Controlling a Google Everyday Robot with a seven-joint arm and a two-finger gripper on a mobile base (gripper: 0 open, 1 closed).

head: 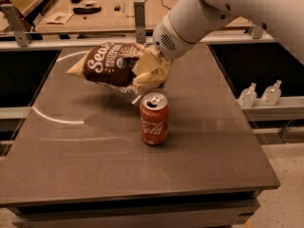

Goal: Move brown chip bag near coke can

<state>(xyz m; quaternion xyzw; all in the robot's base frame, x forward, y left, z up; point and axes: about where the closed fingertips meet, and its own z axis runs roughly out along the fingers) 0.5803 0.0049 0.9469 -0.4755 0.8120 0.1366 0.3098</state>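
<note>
The brown chip bag with white script lettering hangs tilted above the dark table, just behind and left of the coke can. My gripper is shut on the bag's right end, its pale fingers wrapped over the crumpled foil. The white arm comes in from the upper right. The red coke can stands upright near the table's middle, silver top showing, a short way in front of the gripper and apart from the bag.
Two clear plastic bottles stand on a ledge to the right of the table. A second table with small items lies behind, beyond metal posts. White arc marks cross the table's left side.
</note>
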